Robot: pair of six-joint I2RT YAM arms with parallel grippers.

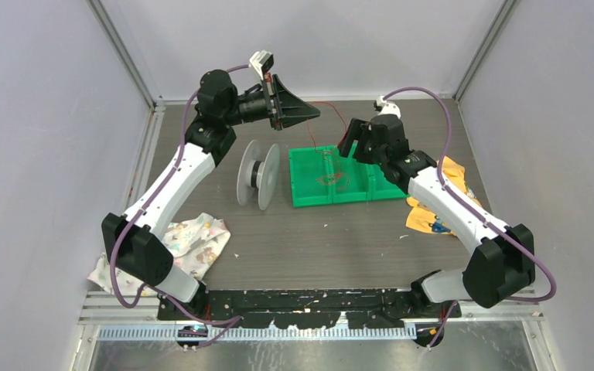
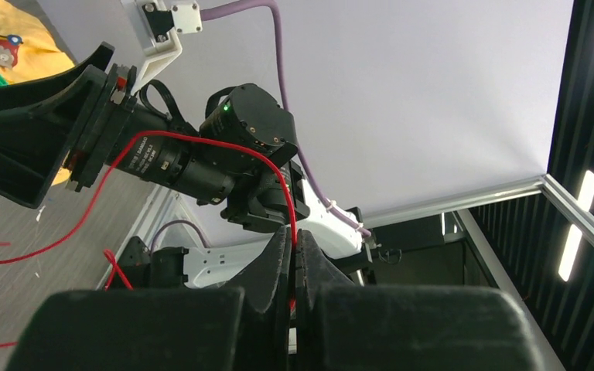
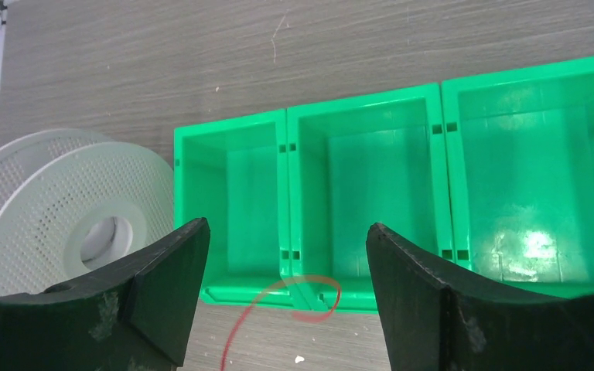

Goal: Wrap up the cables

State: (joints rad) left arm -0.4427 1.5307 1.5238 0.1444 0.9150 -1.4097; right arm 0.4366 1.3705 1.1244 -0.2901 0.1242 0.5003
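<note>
A thin red cable [image 2: 201, 140] is pinched between my left gripper's [image 2: 295, 246] shut fingers. From there it arcs to beside the right gripper's fingers and hangs down over the green bins. In the top view my left gripper [image 1: 310, 113] is raised behind the white spool [image 1: 259, 175], and the cable [image 1: 332, 106] runs right from its tip. A red loop [image 1: 329, 179] lies over the green bins [image 1: 309, 199]. My right gripper [image 1: 352, 143] hovers above the bins, open and empty. In the right wrist view, between its fingers [image 3: 286, 228], a blurred red loop [image 3: 321, 297] hangs before the bins' near wall.
The green bins [image 3: 302, 124] have three compartments. The perforated white spool [image 3: 42, 209] stands on edge to their left. A patterned cloth [image 1: 193, 236] lies front left. A yellow cloth [image 1: 427, 220] lies under the right arm. Grey walls enclose the table.
</note>
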